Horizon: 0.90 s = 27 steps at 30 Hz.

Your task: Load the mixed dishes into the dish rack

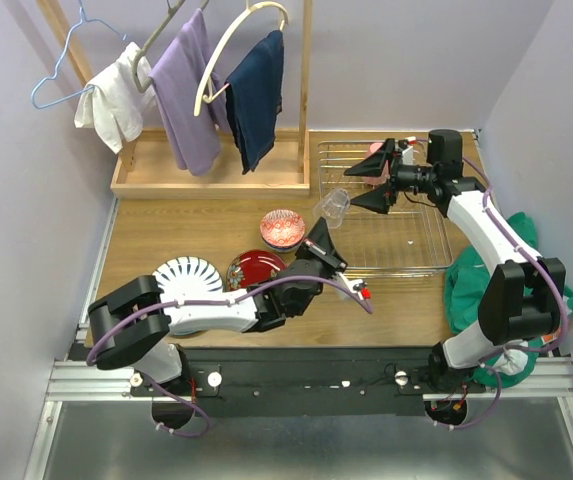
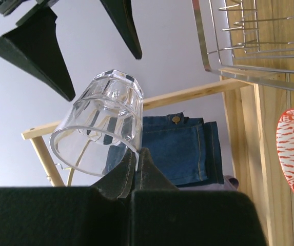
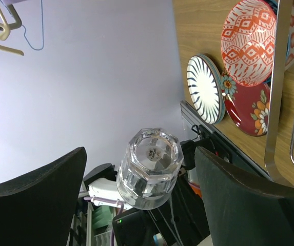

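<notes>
My left gripper is shut on the rim of a clear glass, held in the air by the left edge of the silver wire dish rack. The left wrist view shows the fingertips pinching the glass. My right gripper is open above the rack, its jaws facing the glass with room on both sides. A red-pink bowl, a red floral plate and a striped white plate lie on the table. A pink cup shows partly behind the right gripper.
A wooden clothes-rack tray with hung clothes stands at the back left. A green cloth lies right of the dish rack. The left arm stretches over the plates. The right wrist view shows the rack wire close on the right.
</notes>
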Each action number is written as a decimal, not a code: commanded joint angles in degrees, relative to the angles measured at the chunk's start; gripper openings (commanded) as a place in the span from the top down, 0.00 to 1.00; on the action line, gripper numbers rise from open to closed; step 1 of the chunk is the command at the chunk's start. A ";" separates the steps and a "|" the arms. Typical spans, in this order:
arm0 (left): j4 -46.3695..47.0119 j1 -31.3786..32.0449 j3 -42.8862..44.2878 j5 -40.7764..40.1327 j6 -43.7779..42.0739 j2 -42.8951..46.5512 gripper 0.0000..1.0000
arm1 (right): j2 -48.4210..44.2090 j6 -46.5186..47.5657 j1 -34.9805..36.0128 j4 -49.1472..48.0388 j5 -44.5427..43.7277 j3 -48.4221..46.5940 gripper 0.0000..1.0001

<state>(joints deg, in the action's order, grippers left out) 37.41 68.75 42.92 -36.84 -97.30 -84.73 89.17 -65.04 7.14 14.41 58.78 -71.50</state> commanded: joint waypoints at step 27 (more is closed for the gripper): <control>-3.83 -0.46 10.52 -1.92 3.60 -7.04 0.29 | 3.03 9.74 0.42 1.84 -0.24 -8.82 0.67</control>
<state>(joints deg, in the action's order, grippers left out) 35.55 68.27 53.04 -37.93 -95.98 -93.78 91.26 -60.64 7.88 15.27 60.47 -75.18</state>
